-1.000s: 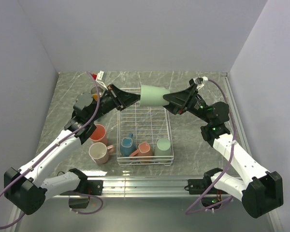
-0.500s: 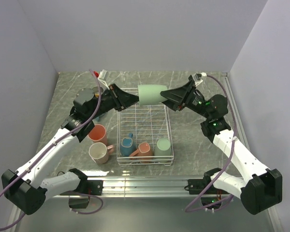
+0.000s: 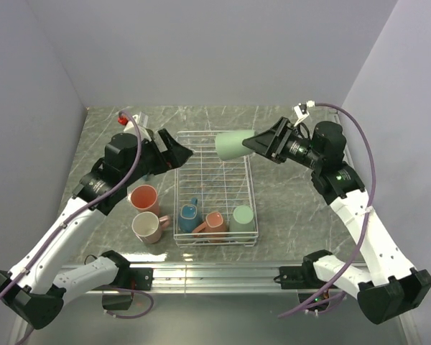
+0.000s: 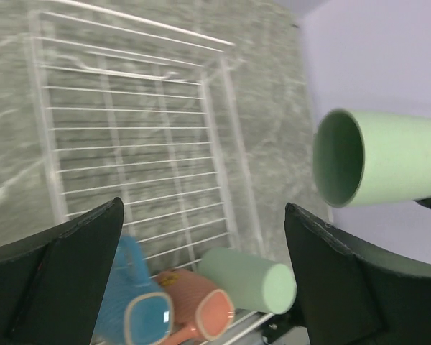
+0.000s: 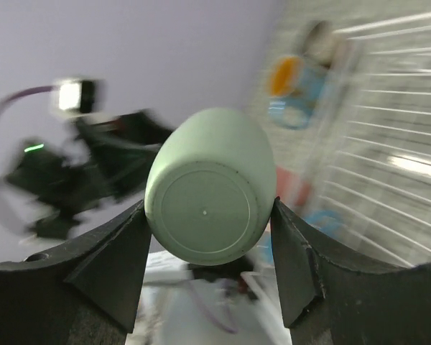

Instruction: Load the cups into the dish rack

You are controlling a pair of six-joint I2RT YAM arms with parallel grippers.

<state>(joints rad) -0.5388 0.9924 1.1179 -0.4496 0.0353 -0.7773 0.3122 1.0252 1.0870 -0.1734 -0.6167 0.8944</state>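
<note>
A mint green cup point(image 3: 232, 144) hangs on its side above the far end of the dish rack point(image 3: 214, 177), with my right gripper point(image 3: 253, 144) shut on its base. The right wrist view shows the cup's base point(image 5: 208, 188) squeezed between both fingers point(image 5: 113, 260). My left gripper point(image 3: 178, 146) stands open just left of the cup's mouth, apart from it, with nothing between its fingers point(image 4: 66, 267). In the left wrist view the held cup point(image 4: 388, 158) floats at the upper right. Teal point(image 3: 189, 215), salmon point(image 3: 215, 221) and mint point(image 3: 243, 215) cups lie at the rack's near end.
Left of the rack, a salmon cup point(image 3: 144, 197) and a cream cup point(image 3: 147, 227) stand on the marble table point(image 3: 287, 208). A blurred blue cup with an orange inside point(image 5: 287, 86) shows in the right wrist view. Walls close in the far side and both flanks.
My left gripper has opened, let go of the mint cup and drawn back to the left. The right gripper keeps the cup and has shifted it slightly right.
</note>
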